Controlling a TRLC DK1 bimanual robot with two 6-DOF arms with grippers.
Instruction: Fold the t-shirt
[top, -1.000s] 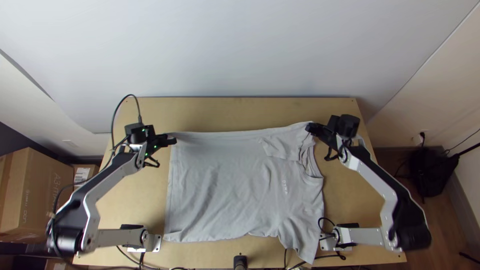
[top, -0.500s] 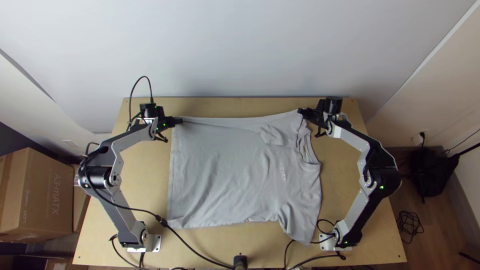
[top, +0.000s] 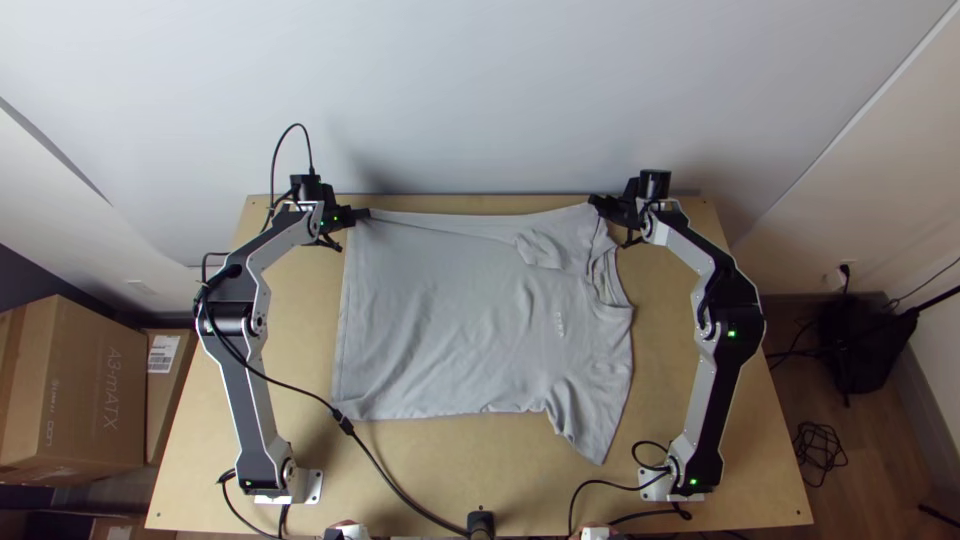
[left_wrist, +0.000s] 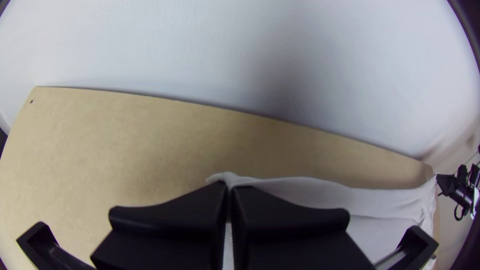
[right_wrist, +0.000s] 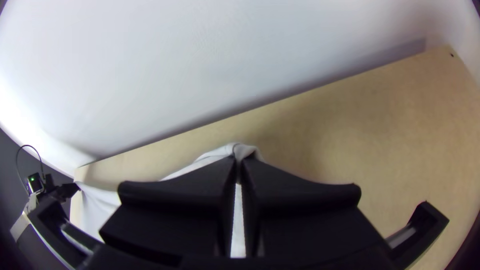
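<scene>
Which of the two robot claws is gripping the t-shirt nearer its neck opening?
The right gripper, pinching the t-shirt near its collar; the left gripper pinches a corner at the hem end.

In the top view, beyond the left edge of the bench (top: 530, 480), a large cardboard box (top: 75, 350) bears a line of big pale letters along its side and a line of smaller lettering beside it. Between that box and the bench's left edge, a smaller box (top: 168, 390) carries a white label (top: 163, 353) with dark bars and print too small to read. On the t-shirt (top: 450, 300), a short row of small pale characters stands near the neckline, nearer the bench's right edge than its left.
</scene>
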